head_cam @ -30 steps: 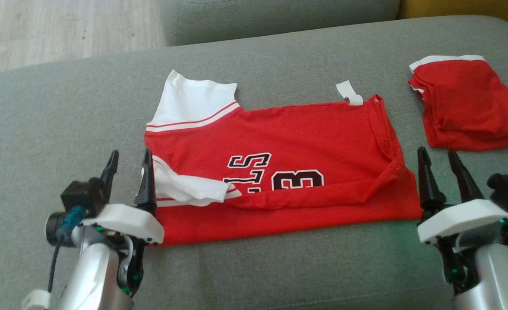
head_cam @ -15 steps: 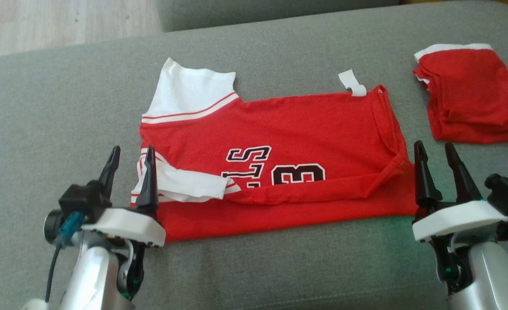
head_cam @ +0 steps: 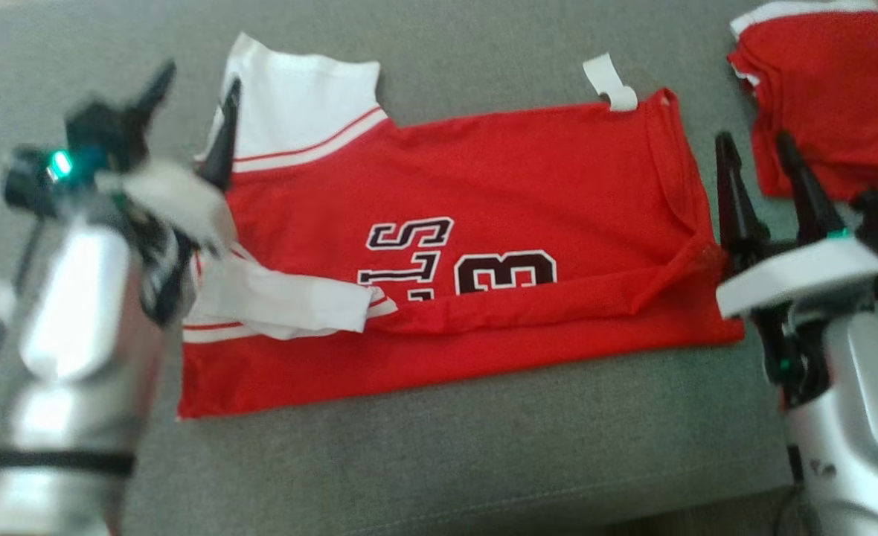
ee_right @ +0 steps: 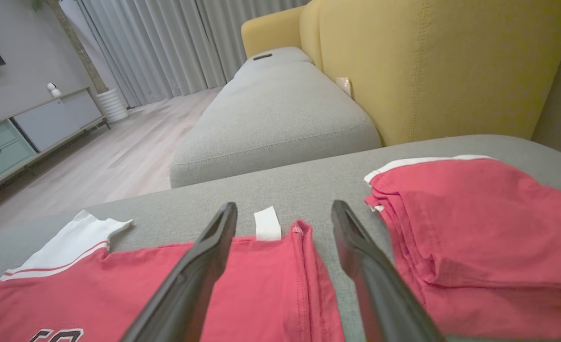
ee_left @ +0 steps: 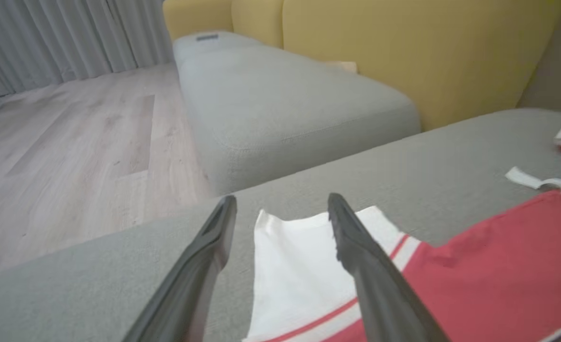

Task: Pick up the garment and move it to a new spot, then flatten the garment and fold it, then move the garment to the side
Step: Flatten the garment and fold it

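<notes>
The garment (head_cam: 513, 186) is a red jersey with white sleeves and black lettering, lying spread on the grey cushion with its near edge folded over. My left gripper (head_cam: 197, 80) is open and hovers over the far white sleeve (head_cam: 297, 104); in the left wrist view the left gripper (ee_left: 280, 199) has that sleeve (ee_left: 299, 270) between and below its fingers, with nothing held. My right gripper (head_cam: 751, 140) is open at the jersey's right hem; in the right wrist view the right gripper (ee_right: 284, 206) points along that hem (ee_right: 309, 280) toward a white tag (ee_right: 267, 223).
A folded red garment (head_cam: 833, 89) (ee_right: 475, 228) lies on the cushion just right of my right gripper. The grey cushion (head_cam: 439, 461) has free room in front of the jersey. Beyond are a grey seat (ee_right: 271, 118), a yellow sofa back (ee_right: 428, 61) and wood floor (ee_left: 71, 142).
The head camera has tipped down and closer. My left arm has swung forward from the near sleeve to the far white sleeve. My right gripper has edged forward along the hem. Both stay open.
</notes>
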Controlling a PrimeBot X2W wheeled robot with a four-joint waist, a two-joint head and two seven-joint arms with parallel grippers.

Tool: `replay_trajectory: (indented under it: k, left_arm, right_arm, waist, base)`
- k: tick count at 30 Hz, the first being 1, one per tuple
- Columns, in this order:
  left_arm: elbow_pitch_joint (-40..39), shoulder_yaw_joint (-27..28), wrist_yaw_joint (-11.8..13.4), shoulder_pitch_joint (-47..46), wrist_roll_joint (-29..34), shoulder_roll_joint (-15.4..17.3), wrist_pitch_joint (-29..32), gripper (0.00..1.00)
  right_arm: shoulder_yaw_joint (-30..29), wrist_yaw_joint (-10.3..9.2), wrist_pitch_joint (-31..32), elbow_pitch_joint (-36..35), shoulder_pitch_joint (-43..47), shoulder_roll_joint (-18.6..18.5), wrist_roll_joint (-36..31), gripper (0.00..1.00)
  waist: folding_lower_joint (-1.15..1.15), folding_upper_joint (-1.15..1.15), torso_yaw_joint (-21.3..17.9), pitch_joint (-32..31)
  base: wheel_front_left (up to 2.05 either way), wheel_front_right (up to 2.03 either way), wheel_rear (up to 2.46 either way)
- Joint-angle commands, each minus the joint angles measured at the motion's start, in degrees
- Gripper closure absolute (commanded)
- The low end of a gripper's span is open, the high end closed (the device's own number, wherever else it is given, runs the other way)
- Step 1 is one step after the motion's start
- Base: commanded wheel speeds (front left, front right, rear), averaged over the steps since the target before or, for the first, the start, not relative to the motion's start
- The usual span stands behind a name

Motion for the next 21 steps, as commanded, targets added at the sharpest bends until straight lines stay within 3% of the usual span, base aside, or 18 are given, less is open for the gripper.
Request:
replay_trajectory:
  k: [1, 8, 12, 21]
  left_arm:
    - [-0.53, 0.92, -0.20, -3.67, -0.12, 2.94, 1.26, 0.00]
    - [9.49, -13.49, -0.34, -18.99, -9.80, 10.79, 11.87, 0.00]
    - [13.45, -19.74, -0.35, -24.80, -14.68, 14.36, 14.89, 0.00]
    - [19.99, -27.47, -0.36, -29.48, -20.64, 16.48, 15.79, 0.00]
  right_arm:
    - [1.39, -0.05, 0.28, -1.80, -2.18, -0.94, 0.11, 0.00]
    - [4.08, -0.05, 2.25, -1.76, -9.71, -2.50, 1.10, 0.00]
    - [5.66, -0.05, 2.33, -1.65, -12.73, -3.34, 1.51, 0.00]
    - [8.31, -0.05, 1.30, -0.89, -16.10, -4.39, 2.28, 0.00]
  waist:
    - [-0.02, 0.00, -1.41, 2.05]
    - [-0.02, 0.00, -4.62, 6.85]
    - [-0.02, 0.00, -5.95, 8.99]
    - [-0.02, 0.00, -7.54, 11.14]
  base:
    - [0.00, 0.00, 0.00]
    - [0.00, 0.00, 0.00]
    - [0.00, 0.00, 0.00]
    - [0.00, 0.00, 0.00]
